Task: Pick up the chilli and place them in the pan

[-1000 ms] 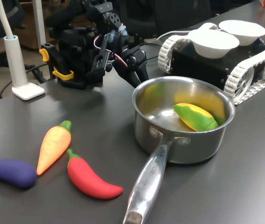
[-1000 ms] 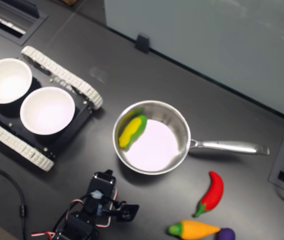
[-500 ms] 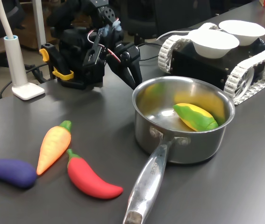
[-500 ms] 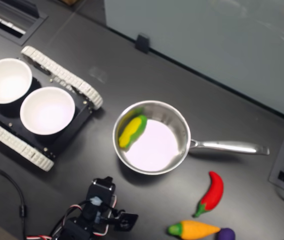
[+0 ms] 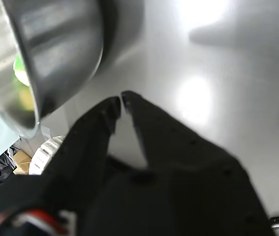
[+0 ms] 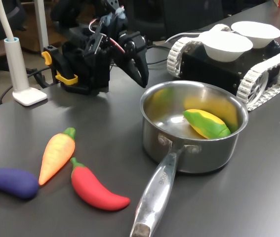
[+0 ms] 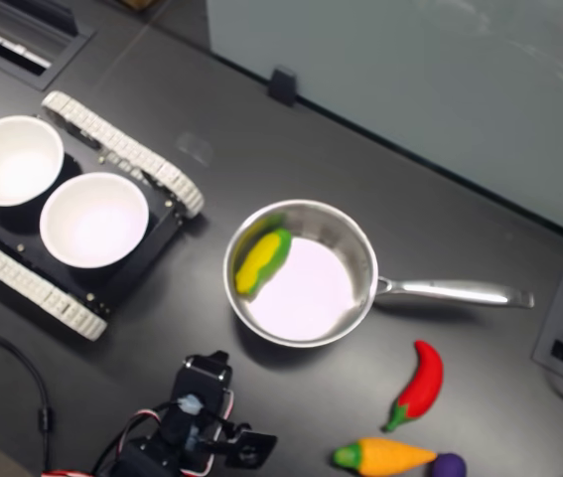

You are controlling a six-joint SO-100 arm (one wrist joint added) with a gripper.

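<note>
One dark counter (image 6: 258, 197) carries the pan (image 6: 194, 129), corn already inside. The chilli (image 6: 96, 188) lies beside its handle, touching the carrot (image 6: 57, 154). The tool (image 6: 140, 75), seemingly clenched and empty, should spread wide and descend across the chilli's middle.

lettering on the red box and the pan handle

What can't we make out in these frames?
- Eggplant: cut off by the bottom edge of the second exterior view.
- Chilli: outside the wrist view.
- Corn: only a blurred green-yellow patch in the wrist view, hidden by the pan wall.
- Tool: blurred in the wrist view.
</note>
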